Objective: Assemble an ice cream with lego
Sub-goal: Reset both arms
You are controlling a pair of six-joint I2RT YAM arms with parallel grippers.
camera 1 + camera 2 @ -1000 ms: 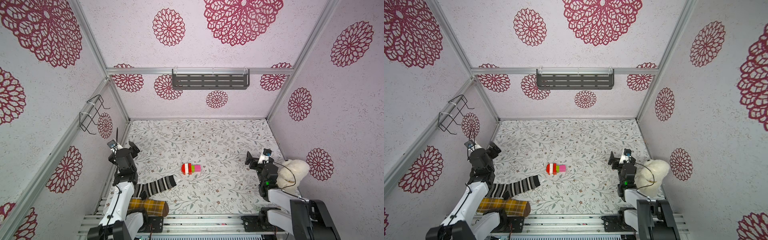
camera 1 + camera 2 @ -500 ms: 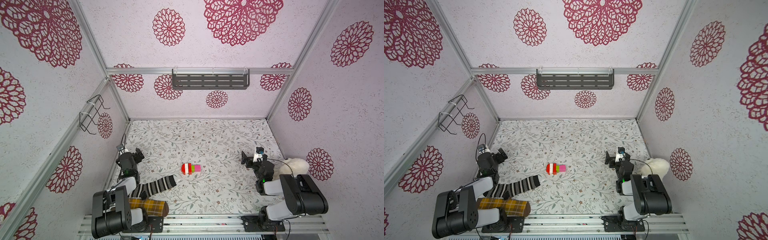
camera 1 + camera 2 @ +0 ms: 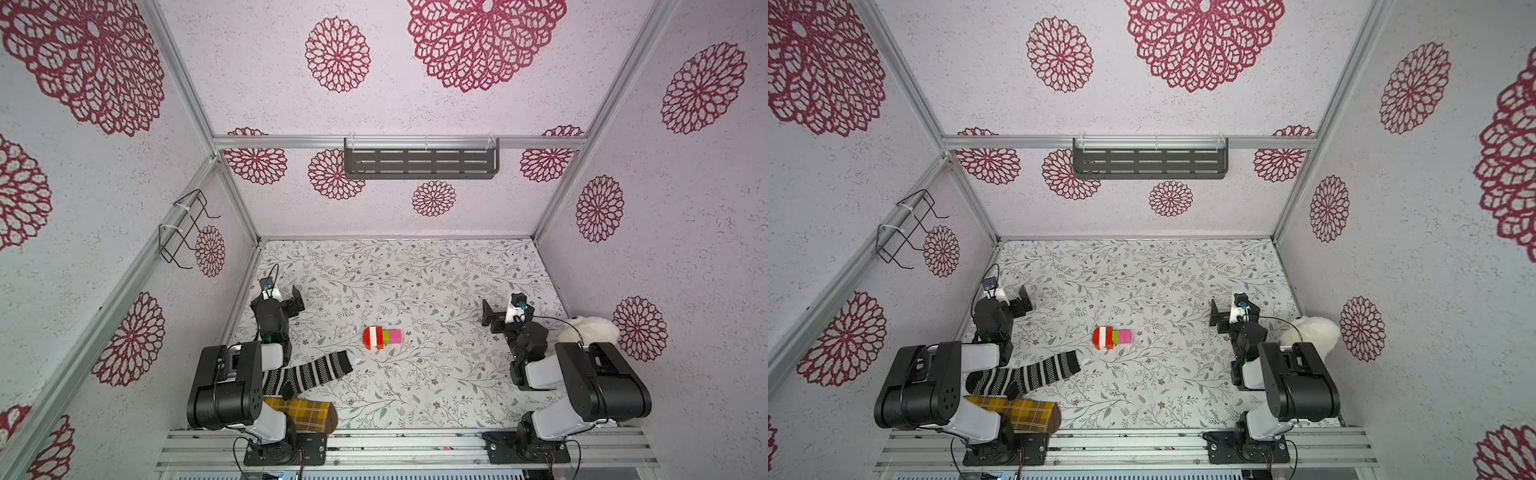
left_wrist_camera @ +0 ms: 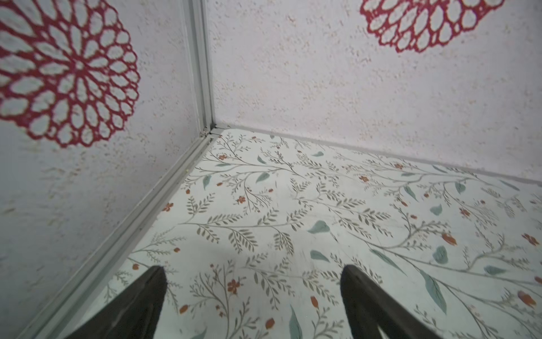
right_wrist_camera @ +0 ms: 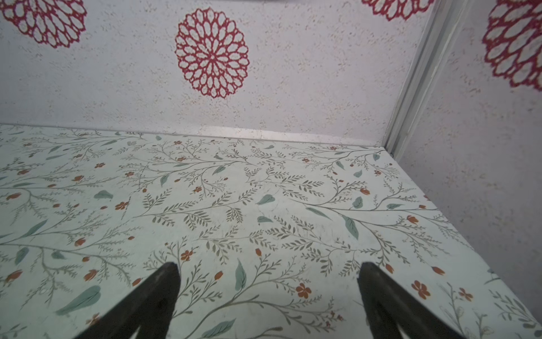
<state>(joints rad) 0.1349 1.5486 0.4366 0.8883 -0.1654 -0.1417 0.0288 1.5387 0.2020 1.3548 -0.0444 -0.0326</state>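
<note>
The ice cream (image 3: 382, 336) (image 3: 1112, 337) lies on its side in the middle of the floral table. It is a stack of joined lego bricks: red, white and red layers, then a green and a pink brick pointing right. My left gripper (image 3: 289, 305) (image 3: 1019, 306) is open near the left wall, well away from the stack. My right gripper (image 3: 491, 318) (image 3: 1219, 320) is open near the right wall. In the wrist views the left gripper (image 4: 253, 271) and the right gripper (image 5: 268, 268) each have only bare table between their dark fingers. The ice cream is out of view there.
A black-and-white striped sock (image 3: 309, 372) and a yellow plaid sock (image 3: 305, 415) lie at the front left by the left arm's base. A white plush toy (image 3: 590, 330) sits against the right wall. A grey shelf (image 3: 419, 160) hangs on the back wall and a wire rack (image 3: 187, 228) on the left wall.
Both arms have moved, with the grippers low over the table and still open. The ice cream has not moved.
</note>
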